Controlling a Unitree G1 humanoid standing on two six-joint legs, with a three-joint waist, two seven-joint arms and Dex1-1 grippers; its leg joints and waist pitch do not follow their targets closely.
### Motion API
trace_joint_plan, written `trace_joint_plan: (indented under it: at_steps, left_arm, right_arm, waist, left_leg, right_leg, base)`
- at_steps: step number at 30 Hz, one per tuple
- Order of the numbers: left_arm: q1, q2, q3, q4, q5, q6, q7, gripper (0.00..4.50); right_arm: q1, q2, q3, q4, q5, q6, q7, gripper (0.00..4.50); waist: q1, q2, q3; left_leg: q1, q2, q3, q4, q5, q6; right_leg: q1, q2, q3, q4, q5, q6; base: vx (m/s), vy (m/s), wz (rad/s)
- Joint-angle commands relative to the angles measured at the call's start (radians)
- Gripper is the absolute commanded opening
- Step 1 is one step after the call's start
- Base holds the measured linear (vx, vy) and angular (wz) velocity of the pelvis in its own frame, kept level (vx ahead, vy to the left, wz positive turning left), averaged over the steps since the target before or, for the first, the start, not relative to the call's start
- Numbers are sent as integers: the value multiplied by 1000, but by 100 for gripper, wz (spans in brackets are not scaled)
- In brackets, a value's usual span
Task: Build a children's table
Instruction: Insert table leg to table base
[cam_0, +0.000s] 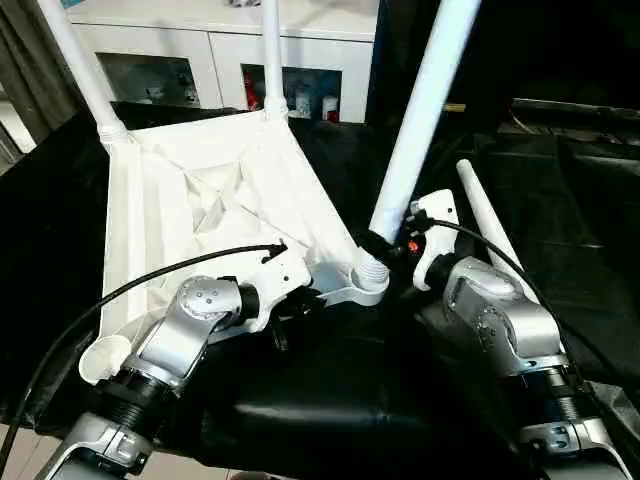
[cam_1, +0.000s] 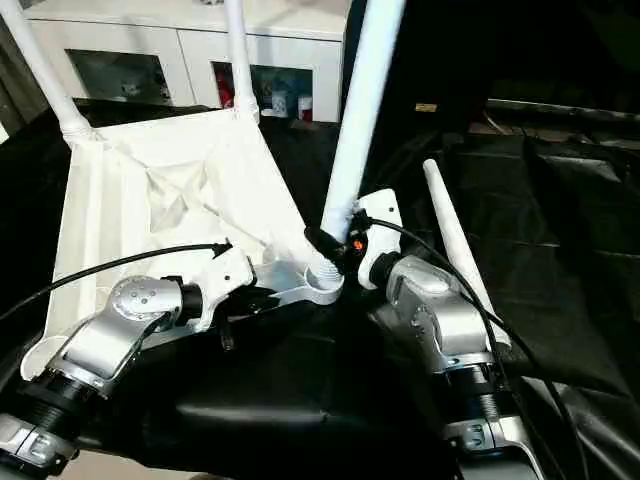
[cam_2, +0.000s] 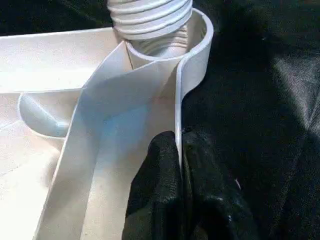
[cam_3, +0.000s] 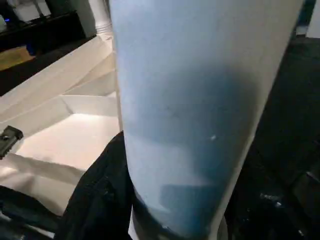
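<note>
The children's table top lies upside down and tilted on black cloth, ribbed underside showing. Two white legs stand in its far corner sockets. A third leg stands slanted in the near right socket, its threads partly showing above the socket's rim. My right gripper is shut around this leg just above the socket, and one black finger lies against the tube. My left gripper is shut on the top's thin side wall just short of that socket. A fourth leg lies loose on the cloth to the right.
The near left corner socket is empty and hangs near the table's front edge. A white cabinet with glass-fronted shelves stands behind the work. Black cloth covers the surface, with free room on the right beyond the loose leg.
</note>
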Motion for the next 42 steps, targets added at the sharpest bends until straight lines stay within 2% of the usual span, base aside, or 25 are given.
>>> trace_joint_plan:
  at_steps: [1,7,18,26,29,32,42]
  left_arm:
    - [22,-16,5,-13,-37,-32,-7,0]
    - [14,-8,5,4,-19,-44,-8,0]
    - [-7,9,4,23,-13,-54,-30,0]
    - [-22,16,1,45,-1,-63,-32,0]
    - [-25,18,2,51,1,-66,-32,0]
    - [-28,18,1,55,1,-68,-37,0]
    - [-37,22,-4,67,6,-78,-49,0]
  right_arm:
    - [0,9,23,30,-14,3,19,191]
    - [-1,-9,52,27,-21,31,55,191]
    - [-17,-30,66,-2,-31,75,78,191]
    - [-33,-75,97,-47,-62,143,88,191]
    - [-30,-96,103,-72,-83,130,86,191]
    - [-32,-97,94,-74,-69,126,86,191]
    - [-47,-64,106,-55,-71,121,83,191]
  waist:
    - [4,-21,-62]
    - [4,-20,-61]
    - [5,-22,-61]
    - [7,-22,-62]
    - [9,-19,-62]
    - [8,-19,-63]
    - [9,-19,-62]
  left_leg:
    - [2,103,-40,-59,19,124]
    - [3,103,-40,-60,4,118]
    - [4,103,-40,-61,-1,112]
    - [6,103,-39,-61,-8,101]
    - [7,105,-40,-62,-8,100]
    - [7,105,-40,-62,-14,97]
    - [5,104,-41,-62,-21,92]
  right_leg:
    - [55,-149,74,-67,-59,-166]
    - [53,-147,74,-73,-107,-155]
    - [52,-148,75,-74,-116,-152]
    - [51,-148,76,-76,-129,-146]
    - [50,-147,76,-74,-112,-150]
    - [52,-149,77,-73,-101,-159]
    - [53,-150,76,-75,-115,-157]
  base:
    - [0,0,0]
    - [0,0,0]
    - [0,0,0]
    - [0,0,0]
    - [0,0,0]
    - [0,0,0]
    - [0,0,0]
